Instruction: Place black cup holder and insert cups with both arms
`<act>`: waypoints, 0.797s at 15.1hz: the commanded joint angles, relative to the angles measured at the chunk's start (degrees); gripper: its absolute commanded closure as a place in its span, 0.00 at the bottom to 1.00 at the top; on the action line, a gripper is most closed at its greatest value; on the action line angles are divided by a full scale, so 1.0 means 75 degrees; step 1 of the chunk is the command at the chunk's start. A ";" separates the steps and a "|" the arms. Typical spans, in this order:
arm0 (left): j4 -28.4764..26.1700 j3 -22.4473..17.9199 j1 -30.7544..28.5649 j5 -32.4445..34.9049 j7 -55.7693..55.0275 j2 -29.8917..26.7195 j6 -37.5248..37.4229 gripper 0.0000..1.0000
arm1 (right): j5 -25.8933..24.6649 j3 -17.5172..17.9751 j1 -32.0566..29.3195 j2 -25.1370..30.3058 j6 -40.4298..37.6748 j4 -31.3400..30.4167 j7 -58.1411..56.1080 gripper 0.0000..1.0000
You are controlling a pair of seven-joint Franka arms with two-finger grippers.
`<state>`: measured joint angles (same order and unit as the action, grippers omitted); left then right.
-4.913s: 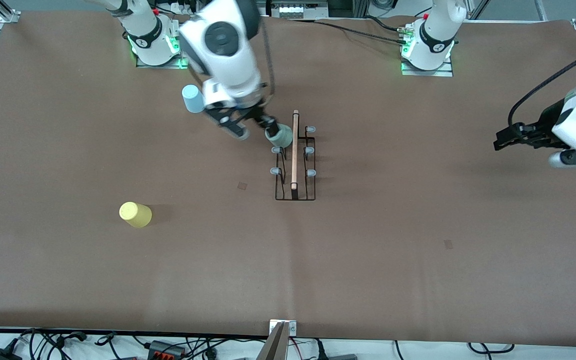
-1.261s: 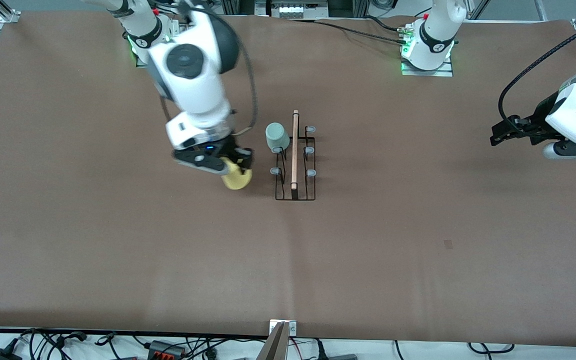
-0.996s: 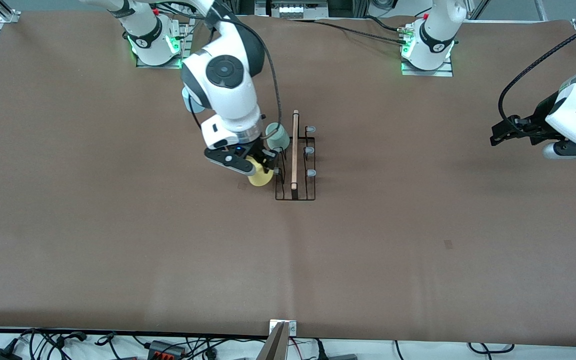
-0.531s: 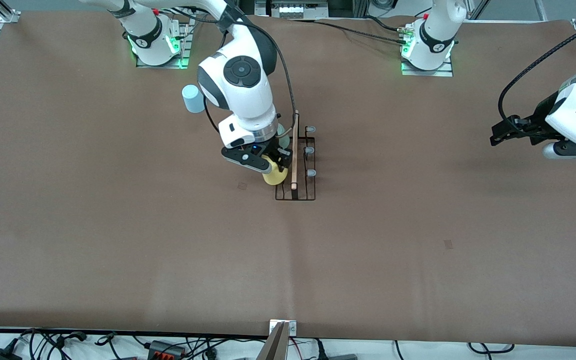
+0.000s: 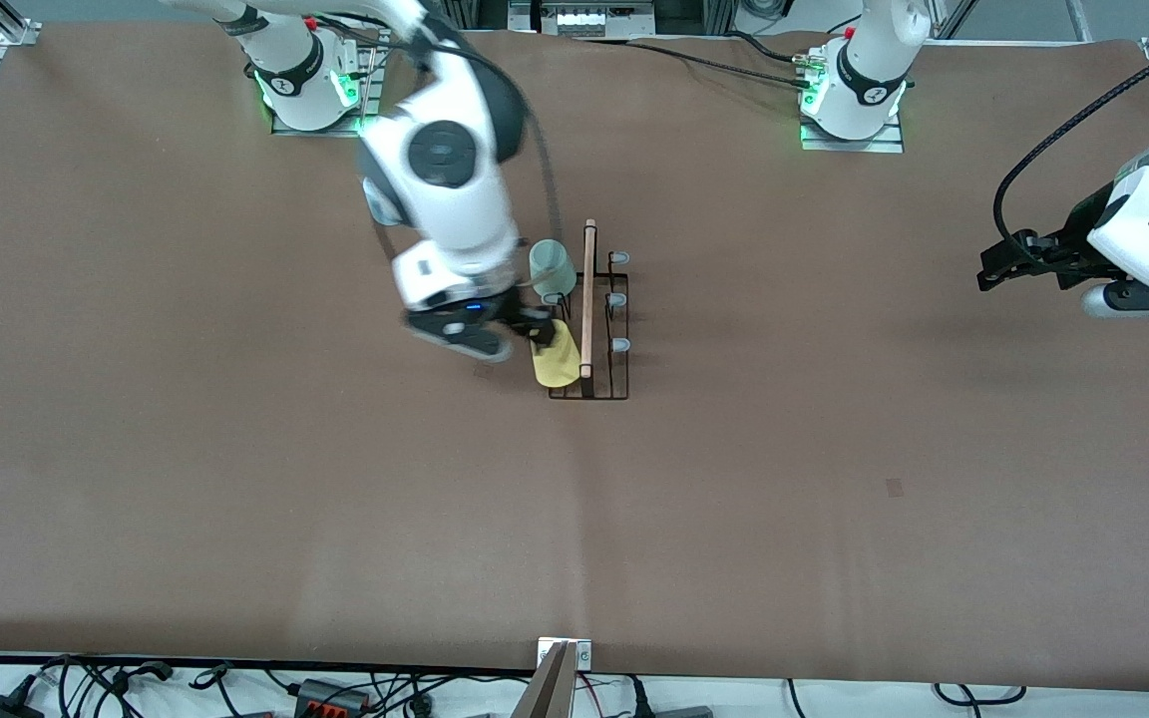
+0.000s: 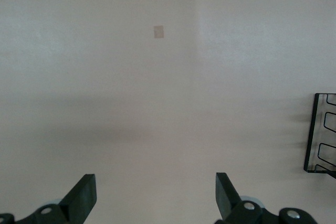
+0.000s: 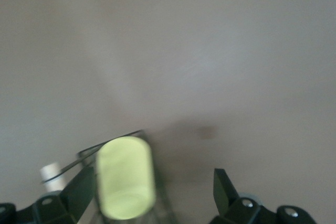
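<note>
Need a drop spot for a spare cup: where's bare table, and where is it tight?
Bare: the brown table nearer the front camera than the black cup holder, and the stretch between the holder and the left end effector. Tight: at the holder, with the pale green cup, yellow cup and right end effector.

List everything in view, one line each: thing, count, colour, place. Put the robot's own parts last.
black cup holder: one, black wire with a light wooden rod on top, mid-table.
pale green cup: one, on a holder peg on the side toward the right arm's end, farther from the front camera than the yellow cup.
yellow cup: one, on a peg of the same side of the holder.
grey-tipped pegs: three bare, on the holder's side toward the left arm's end.
table: one, brown.
right gripper: black, open, beside the yellow cup, not gripping it.
left gripper: black, open, waiting over the left arm's end of the table.
</note>
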<state>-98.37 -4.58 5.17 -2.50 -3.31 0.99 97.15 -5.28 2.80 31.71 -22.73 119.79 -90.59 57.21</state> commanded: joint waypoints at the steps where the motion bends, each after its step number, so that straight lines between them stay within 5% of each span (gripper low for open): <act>1: -0.0184 -0.0034 0.0061 0.0146 0.0113 -0.0225 0.0020 0.00 | 0.0013 0.0142 -0.1608 0.1690 -0.1435 -0.0788 -0.2041 0.00; 4: -0.0184 -0.0034 0.0061 0.0146 0.0113 -0.0225 0.0020 0.00 | 0.0025 0.0142 -0.3390 0.2420 -0.2410 -0.0801 -0.5076 0.00; 7: -0.0184 -0.0034 0.0061 0.0146 0.0113 -0.0225 0.0020 0.00 | 0.0107 0.0025 -0.4530 0.2912 -0.2963 -0.0719 -0.6186 0.00; 10: -0.0184 -0.0034 0.0061 0.0146 0.0113 -0.0225 0.0020 0.00 | 0.0432 -0.0840 -0.4638 0.2997 -0.4036 -0.0078 -0.6478 0.00; 12: -0.0184 -0.0034 0.0061 0.0146 0.0113 -0.0225 0.0020 0.00 | 0.1007 -0.0948 -0.4638 0.2752 -0.4579 0.0428 -0.6760 0.00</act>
<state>-98.38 -4.57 5.21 -2.50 -3.31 0.96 97.15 -1.08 -3.75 -3.40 -0.29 89.66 -91.51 8.22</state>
